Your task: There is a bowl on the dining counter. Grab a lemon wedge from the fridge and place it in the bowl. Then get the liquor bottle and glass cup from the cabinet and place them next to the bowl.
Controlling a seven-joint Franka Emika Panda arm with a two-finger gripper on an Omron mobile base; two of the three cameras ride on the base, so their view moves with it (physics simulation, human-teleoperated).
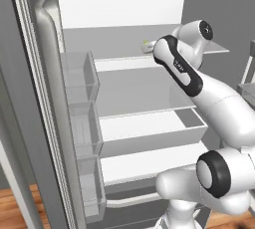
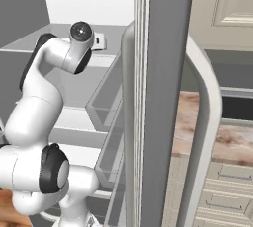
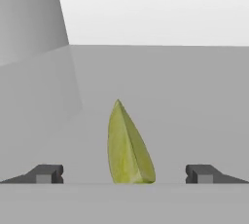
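Two dark fingertips of the gripper stand far apart in the hand view, one on each side of the lemon wedge. They do not touch it. The wedge is yellow-green and pointed at the top. It sits between the tips on a grey shelf inside the fridge, with a white back wall behind it.

In the left base view the white arm reaches up into the open fridge to an upper shelf. A bit of pale yellow shows there next to the arm's dark joint, but it is too small to be sure what it is. The fridge door stands open on the left, with clear bins on its inside.

In the right base view the other fridge door stands open with its long curved white handle. Past it is a stone countertop on cream cabinets.
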